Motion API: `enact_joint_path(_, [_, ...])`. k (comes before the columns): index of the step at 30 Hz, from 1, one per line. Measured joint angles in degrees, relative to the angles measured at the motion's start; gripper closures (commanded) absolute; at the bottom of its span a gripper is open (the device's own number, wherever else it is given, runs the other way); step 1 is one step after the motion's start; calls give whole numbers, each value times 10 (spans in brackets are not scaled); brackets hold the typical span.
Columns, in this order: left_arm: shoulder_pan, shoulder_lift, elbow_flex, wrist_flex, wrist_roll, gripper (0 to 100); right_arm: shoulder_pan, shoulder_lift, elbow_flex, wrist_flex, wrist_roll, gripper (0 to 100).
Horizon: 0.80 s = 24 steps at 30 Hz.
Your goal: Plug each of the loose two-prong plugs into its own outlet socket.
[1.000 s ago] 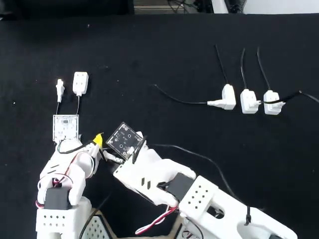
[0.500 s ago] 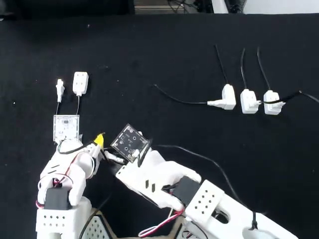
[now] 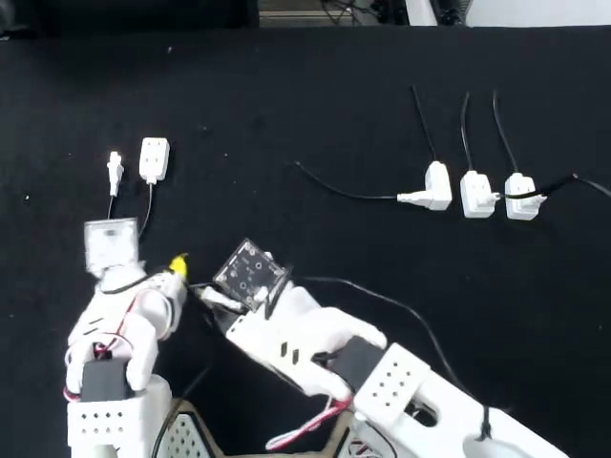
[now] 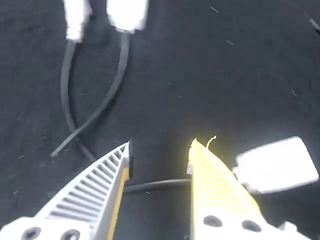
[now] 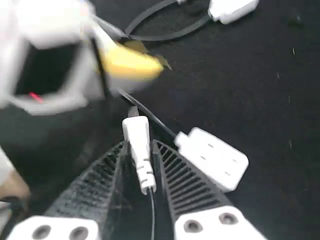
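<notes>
The right end effector point(image 5: 139, 147) clamps a small white two-prong plug point(image 5: 136, 131) near the black desk's point(image 3: 315, 114) front-left corner, beside a white rectangular outlet socket point(image 5: 212, 157); the left end effector point(image 4: 160, 145) gapes open.

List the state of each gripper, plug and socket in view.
Left gripper: open, empty.
Right gripper: shut on plug.
Near socket: on table, nothing plugged in.
Far-left plug: unplugged.
Far-left socket: empty.
Right sockets: each seems plugged in.
</notes>
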Motion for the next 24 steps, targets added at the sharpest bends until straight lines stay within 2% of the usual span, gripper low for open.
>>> enact_joint_path(4, [-46,0,-8,0,19,809,41,104,-43,0,0,988])
enact_joint_path(9, [-55,0,-8,0,22,809,70,232,-129,51,0,988])
enact_joint_path(16, [-55,0,-8,0,22,809,82,244,-233,200,2,988])
enact_joint_path(24, [-55,0,-8,0,23,809,199,321,-331,302,4,988])
